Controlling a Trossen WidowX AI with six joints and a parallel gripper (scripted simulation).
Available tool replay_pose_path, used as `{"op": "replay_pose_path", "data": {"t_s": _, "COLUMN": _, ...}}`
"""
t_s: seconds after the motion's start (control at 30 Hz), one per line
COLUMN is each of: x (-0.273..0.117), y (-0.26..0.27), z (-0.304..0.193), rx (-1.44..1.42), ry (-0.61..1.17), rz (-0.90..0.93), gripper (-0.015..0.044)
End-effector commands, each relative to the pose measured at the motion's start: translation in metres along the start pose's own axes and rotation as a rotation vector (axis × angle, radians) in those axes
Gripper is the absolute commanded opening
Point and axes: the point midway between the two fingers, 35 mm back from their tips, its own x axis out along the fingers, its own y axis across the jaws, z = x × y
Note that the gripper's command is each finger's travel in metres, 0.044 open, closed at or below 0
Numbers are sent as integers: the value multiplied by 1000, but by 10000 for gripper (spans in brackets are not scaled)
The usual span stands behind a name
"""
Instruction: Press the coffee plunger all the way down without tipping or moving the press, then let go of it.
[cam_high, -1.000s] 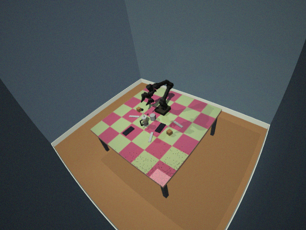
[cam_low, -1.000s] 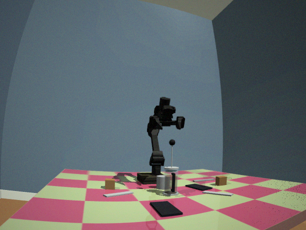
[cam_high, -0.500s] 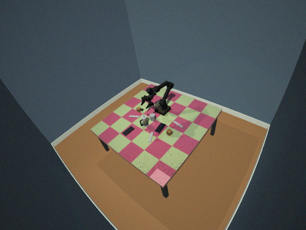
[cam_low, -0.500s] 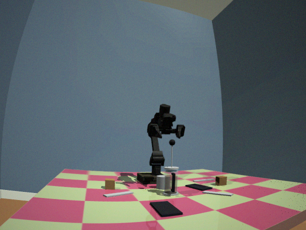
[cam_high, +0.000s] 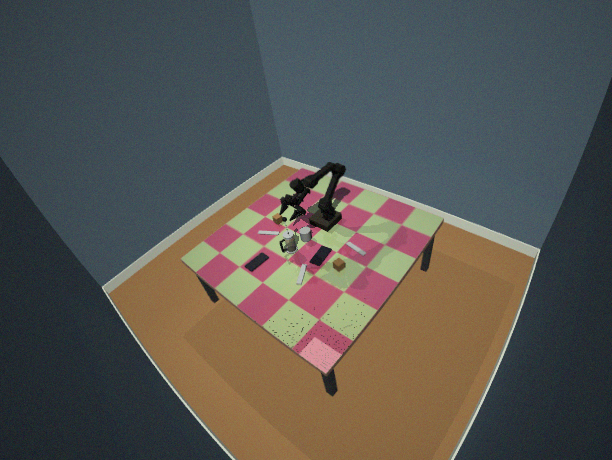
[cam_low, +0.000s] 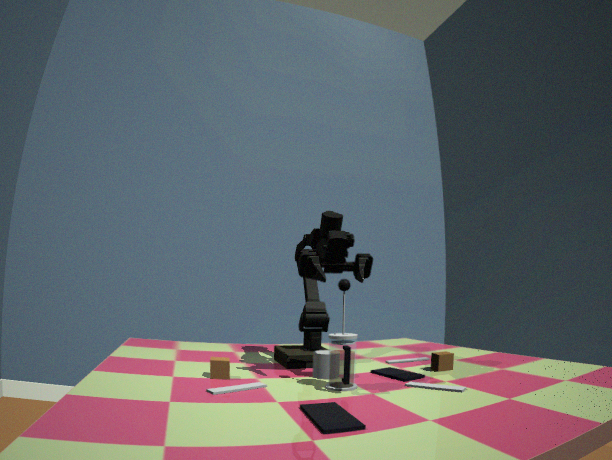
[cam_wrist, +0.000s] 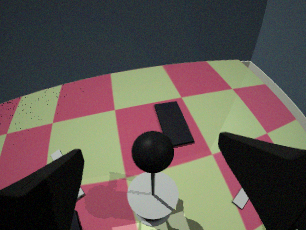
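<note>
The arm (cam_low: 312, 300) rises from its base, elbow bent; wrist pitched downward; jaws spread wide, holding nothing.

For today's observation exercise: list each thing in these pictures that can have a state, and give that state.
gripper: open, holding nothing, above the knob.
plunger knob: raised, not yet pressed.
plunger rod: upright, extended above the lid.
coffee press: upright on the table.
grey cylinder: upright beside the press.
two brown cubes: resting on the table.
</note>
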Motion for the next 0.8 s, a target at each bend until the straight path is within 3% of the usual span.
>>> {"op": "replay_pose_path", "data": {"t_s": 0.0, "x": 8, "y": 0, "z": -2, "rx": -3, "ry": 4, "rz": -3, "gripper": 440}}
{"op": "replay_pose_path", "data": {"t_s": 0.17, "x": 13, "y": 0, "z": -2, "rx": -3, "ry": 3, "rz": -3, "gripper": 440}}
{"op": "replay_pose_path", "data": {"t_s": 0.57, "x": 13, "y": 0, "z": -2, "rx": -3, "ry": 3, "rz": -3, "gripper": 125}}
{"op": "replay_pose_path", "data": {"t_s": 0.77, "x": 13, "y": 0, "z": -2, "rx": -3, "ry": 3, "rz": -3, "gripper": 115}}
